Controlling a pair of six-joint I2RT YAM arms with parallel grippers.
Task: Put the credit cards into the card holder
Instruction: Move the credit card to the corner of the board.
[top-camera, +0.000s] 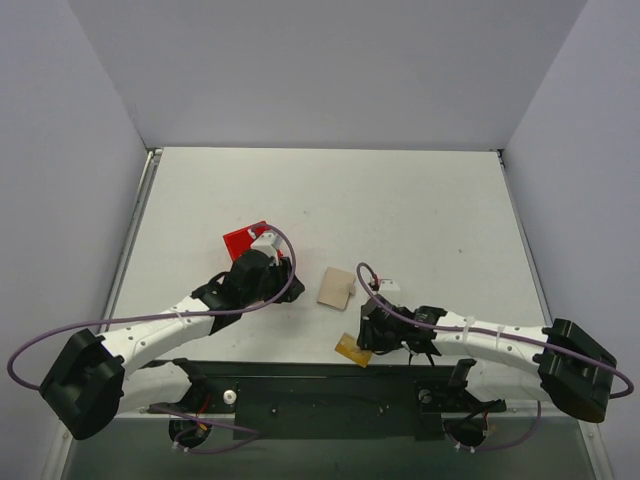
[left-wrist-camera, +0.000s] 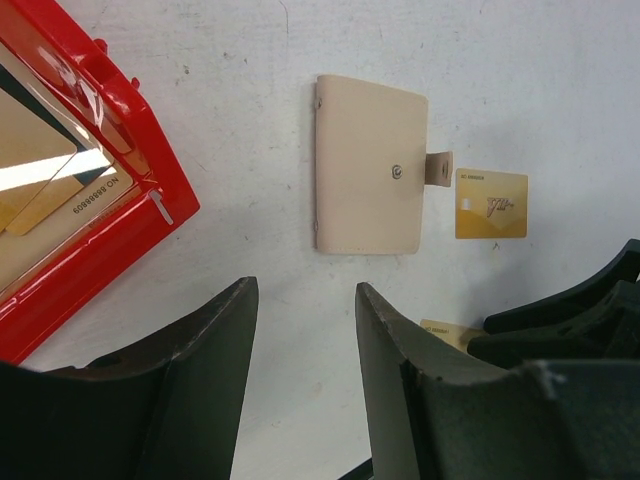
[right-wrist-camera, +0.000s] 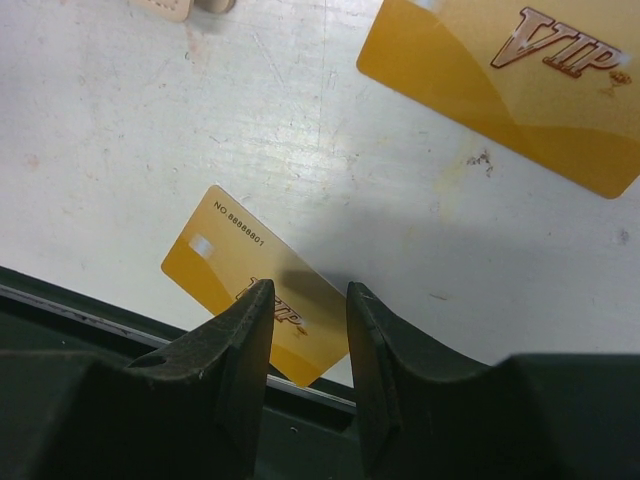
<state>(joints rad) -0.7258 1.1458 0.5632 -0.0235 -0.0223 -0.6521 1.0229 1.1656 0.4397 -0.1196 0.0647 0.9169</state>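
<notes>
Card (right-wrist-camera: 225, 265) lies flat — one corner btwn rt fingers (right-wrist-camera: 235, 340).

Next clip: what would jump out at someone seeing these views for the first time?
The bright red bin beside the open left gripper draws the eye first, with a gold boxed card showing inside it. Mid-table lies the folded beige card holder, with a loose card just beyond its snap tab. The right gripper, jaws apart, hovers over a third card at the table's near edge.
</notes>
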